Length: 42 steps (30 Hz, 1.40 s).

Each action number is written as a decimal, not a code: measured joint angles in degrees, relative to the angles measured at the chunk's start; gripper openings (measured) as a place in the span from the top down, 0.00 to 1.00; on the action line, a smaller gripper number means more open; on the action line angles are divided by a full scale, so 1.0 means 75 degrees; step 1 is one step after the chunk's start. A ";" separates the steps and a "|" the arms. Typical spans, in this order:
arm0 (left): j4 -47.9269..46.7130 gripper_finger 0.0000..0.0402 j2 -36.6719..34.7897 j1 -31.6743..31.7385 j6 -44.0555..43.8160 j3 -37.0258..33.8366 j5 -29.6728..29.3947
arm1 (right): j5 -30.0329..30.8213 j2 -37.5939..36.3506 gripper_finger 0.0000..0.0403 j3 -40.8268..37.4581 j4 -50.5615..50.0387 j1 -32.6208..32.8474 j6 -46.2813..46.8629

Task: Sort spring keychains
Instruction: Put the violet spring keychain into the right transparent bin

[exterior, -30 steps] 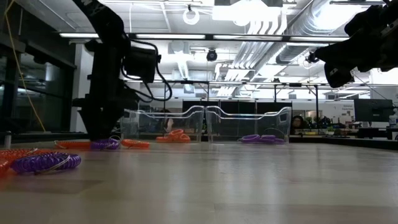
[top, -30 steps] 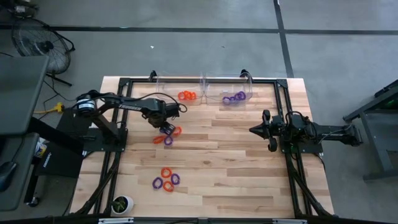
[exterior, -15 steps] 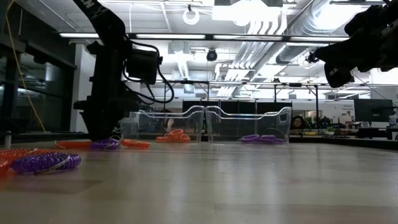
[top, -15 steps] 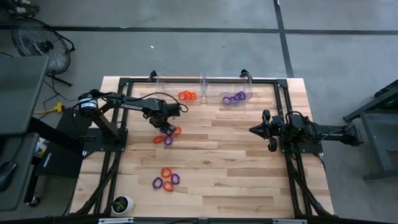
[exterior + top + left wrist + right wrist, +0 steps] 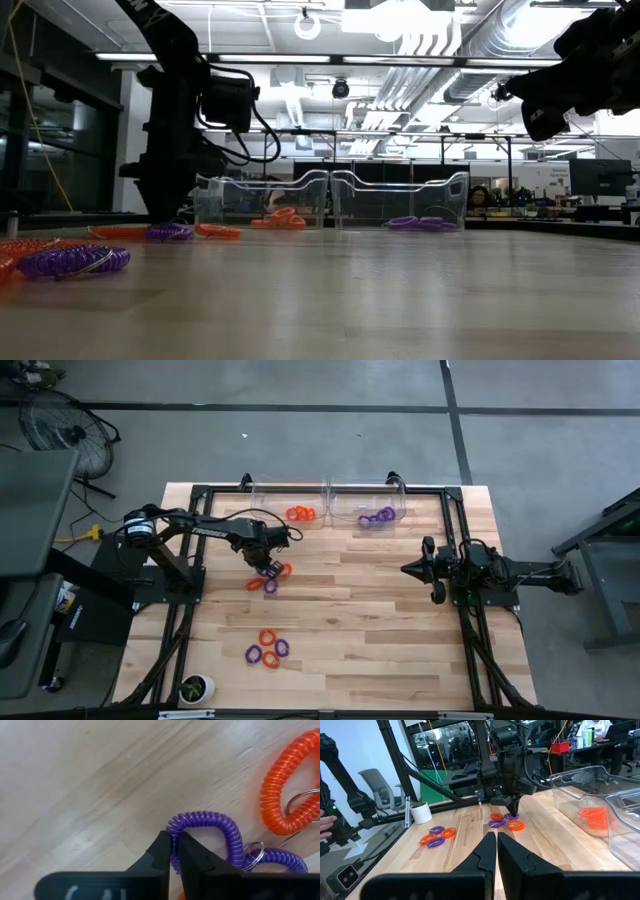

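My left gripper (image 5: 265, 567) points down over a small cluster of spring keychains left of the table's middle. It is shut on a purple keychain (image 5: 220, 832) that lies on the wood beside an orange one (image 5: 285, 795). A second cluster of orange and purple keychains (image 5: 268, 651) lies near the front edge. At the far edge stand two clear bins: the left bin (image 5: 290, 500) holds orange keychains (image 5: 300, 514) and the right bin (image 5: 372, 500) purple ones (image 5: 377, 516). My right gripper (image 5: 408, 569) waits shut at the right side, clear of the table. My left gripper pinches one side of the purple keychain's coiled loop (image 5: 174, 831) between its two fingers. The fingers come from above, pointing down, and lie across the coil. The keychain lies flat on the table, its metal ring (image 5: 252, 851) beside it.
A small white pot with a plant (image 5: 195, 688) stands at the table's near left corner. Black frame rails (image 5: 455, 530) run along the table's sides. Bare wood lies between the two clusters and across the table's right half.
My left gripper has shut on the purple keychain in the cluster, staying over the same spot. The keychains lie where they were.
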 joint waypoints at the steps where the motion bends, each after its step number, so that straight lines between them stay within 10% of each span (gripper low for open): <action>1: 0.0001 0.98 0.0000 0.0000 0.0007 0.0000 -0.0002 | 0.0000 0.0000 0.97 0.0000 0.0000 -0.0002 0.0000; 31: -0.0904 1.00 -0.0567 -0.0476 0.1669 0.3660 -0.0728 | 0.0000 0.0003 0.97 -0.0003 0.0001 -0.0002 0.0000; 42: 0.0129 1.00 0.0743 -0.0496 0.3278 0.5599 -0.1799 | 0.0000 0.0006 0.97 -0.0002 0.0001 -0.0001 0.0000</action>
